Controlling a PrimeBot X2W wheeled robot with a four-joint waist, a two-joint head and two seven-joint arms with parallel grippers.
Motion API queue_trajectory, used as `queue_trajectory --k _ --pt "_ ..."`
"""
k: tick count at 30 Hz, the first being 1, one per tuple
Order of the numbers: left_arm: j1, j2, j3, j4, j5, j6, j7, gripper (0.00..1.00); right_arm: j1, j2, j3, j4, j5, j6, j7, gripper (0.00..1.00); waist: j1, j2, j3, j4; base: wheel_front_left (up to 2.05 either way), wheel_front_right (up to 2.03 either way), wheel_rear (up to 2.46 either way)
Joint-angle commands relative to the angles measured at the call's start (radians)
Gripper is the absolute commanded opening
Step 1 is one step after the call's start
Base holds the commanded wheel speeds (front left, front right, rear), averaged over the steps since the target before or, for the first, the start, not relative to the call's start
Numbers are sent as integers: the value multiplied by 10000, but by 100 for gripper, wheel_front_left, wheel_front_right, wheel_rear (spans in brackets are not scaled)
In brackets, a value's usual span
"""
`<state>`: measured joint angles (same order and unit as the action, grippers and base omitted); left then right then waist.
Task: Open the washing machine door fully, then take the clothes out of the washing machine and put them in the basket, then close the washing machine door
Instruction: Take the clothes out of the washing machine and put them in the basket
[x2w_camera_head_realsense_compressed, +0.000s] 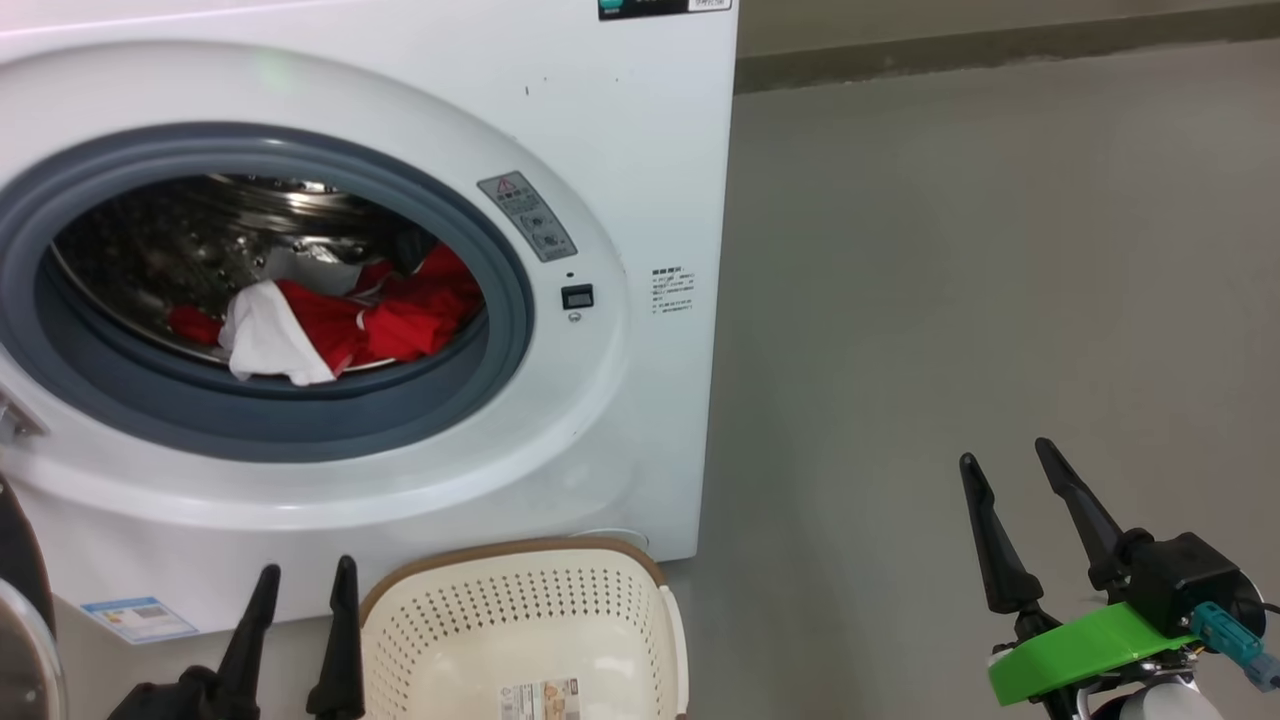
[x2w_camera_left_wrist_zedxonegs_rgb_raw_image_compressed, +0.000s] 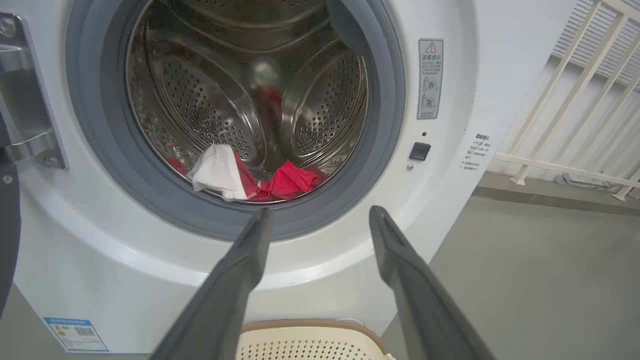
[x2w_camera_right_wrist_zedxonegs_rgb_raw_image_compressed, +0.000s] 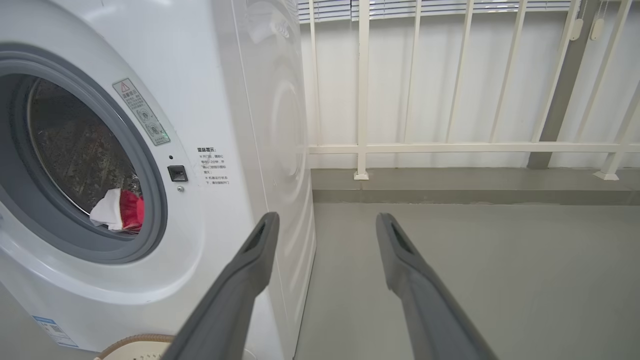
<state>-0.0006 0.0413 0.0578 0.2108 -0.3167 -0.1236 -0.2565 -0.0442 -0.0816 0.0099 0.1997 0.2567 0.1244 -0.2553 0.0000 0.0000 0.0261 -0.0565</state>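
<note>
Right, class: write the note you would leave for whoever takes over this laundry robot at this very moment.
Left tool: open, empty, low beside the basket, pointing at the drum.
Right tool: open, empty, off to the right above the floor.
Washing machine door: swung open to the left.
Clothes: red and white pieces at the drum's front, inside the washing machine.
Basket: on the floor before the machine, no clothes in it.
Done: door opened.
Left: move the clothes to the basket, close the door.
</note>
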Motion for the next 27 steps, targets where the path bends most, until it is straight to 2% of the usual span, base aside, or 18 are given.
queue_trajectory --k 1,4,12,24,27 --pt "-470 92 304 -135 -118 18 -53 100 -346 -106 202 -239 137 63 -65 100 0 0 107 35 0 0 0" --pt "-776 91 289 194 -239 112 -53 100 -419 -143 209 -290 142 63 -65 100 0 0 321 86 0 0 0" --pt "-1827 90 577 694 -106 817 -53 100 -779 -299 303 -371 150 63 -65 100 0 0 1089 206 0 0 0" --pt "-3614 90 953 1208 314 807 -53 100 -1642 -509 503 -570 215 63 -65 100 0 0 2543 206 0 0 0" --pt "-4400 105 1044 1710 720 1109 -53 100 -1918 -608 567 -627 242 63 -65 100 0 0 3022 187 0 0 0"
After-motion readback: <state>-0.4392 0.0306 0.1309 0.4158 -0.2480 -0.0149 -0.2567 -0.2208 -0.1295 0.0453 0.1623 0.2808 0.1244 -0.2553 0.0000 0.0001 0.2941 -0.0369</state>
